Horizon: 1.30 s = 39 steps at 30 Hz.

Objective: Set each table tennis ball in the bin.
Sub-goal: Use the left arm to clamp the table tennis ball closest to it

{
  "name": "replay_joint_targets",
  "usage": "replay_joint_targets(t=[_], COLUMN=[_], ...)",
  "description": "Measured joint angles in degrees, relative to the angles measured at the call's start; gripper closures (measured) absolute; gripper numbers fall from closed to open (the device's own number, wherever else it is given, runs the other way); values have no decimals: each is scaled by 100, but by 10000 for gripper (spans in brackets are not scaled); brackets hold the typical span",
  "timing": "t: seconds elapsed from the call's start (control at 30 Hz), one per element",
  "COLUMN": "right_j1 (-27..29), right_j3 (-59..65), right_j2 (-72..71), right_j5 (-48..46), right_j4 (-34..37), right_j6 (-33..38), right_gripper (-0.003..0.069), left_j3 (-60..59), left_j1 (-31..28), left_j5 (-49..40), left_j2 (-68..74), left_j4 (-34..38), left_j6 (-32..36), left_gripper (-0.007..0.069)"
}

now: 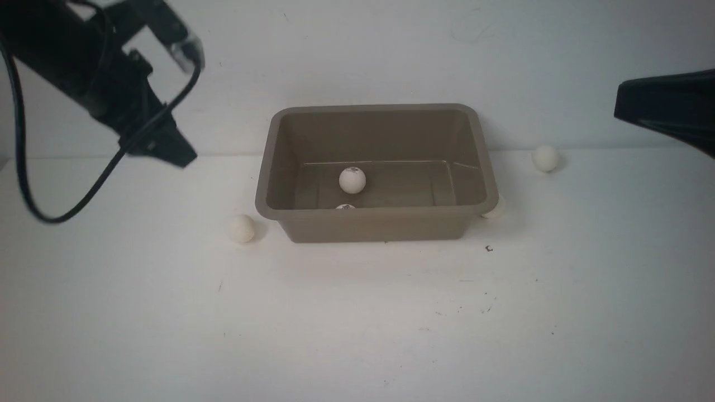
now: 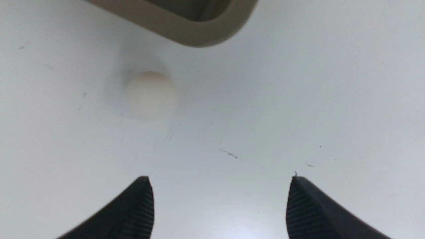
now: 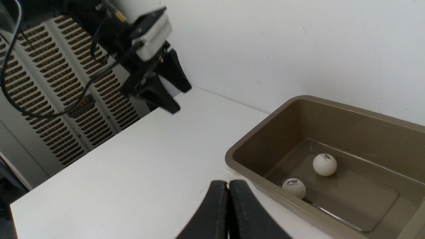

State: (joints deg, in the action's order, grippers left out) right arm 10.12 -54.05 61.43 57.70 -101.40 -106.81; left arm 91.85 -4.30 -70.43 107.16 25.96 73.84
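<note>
Two balls are in the bin (image 1: 380, 228), three are out on the counter (image 1: 357, 324). Bin sits mid-width, toward the counter's far edge.

Inside:
- middle ball (image 1: 352, 180) is on the bin floor, a bit left of centre, dark logo up
- second ball (image 1: 345, 207) is tight to the bin's near wall. The rim mostly hides it in the front view; the right wrist view shows it clearly.

Outside:
- left ball (image 1: 241, 228) is on the counter just off the bin's near-left corner, apart from it
- corner ball (image 1: 495, 207) is tucked under the rim at the bin's near-right corner, half hidden. Can't tell if it touches.
- far ball (image 1: 545, 158) is right of the bin, close to the counter's far edge

Left claw (image 2: 219, 181) is spread wide with nothing in it, raised over the counter's left side. The left ball lies ahead of its fingertips, not between them.

Right claw (image 3: 228, 186) has its fingers pressed together and holds nothing, up off the counter on the right side.
</note>
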Motion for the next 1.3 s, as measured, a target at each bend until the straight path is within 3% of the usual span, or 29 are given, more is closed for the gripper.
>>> replay_joint_targets(t=[0.17, 0.37, 0.73, 1.3], right_j1=[0, 0, 0, 0], right_j3=[0, 0, 0, 9], right_j2=[0, 0, 0, 0], right_j5=[0, 21, 54, 44], right_j4=[0, 0, 0, 0], right_j6=[-5, -5, -5, -5], right_gripper=[676, 676, 676, 676], left_j3=[-262, -281, -281, -265], left_j1=[-17, -17, -17, 42], left_j5=[93, 486, 908, 1786], left_j2=[147, 295, 817, 1491], left_j4=[379, 683, 1029, 1685], left_j6=[1011, 1689, 2098, 2419], left_gripper=[146, 146, 145, 69])
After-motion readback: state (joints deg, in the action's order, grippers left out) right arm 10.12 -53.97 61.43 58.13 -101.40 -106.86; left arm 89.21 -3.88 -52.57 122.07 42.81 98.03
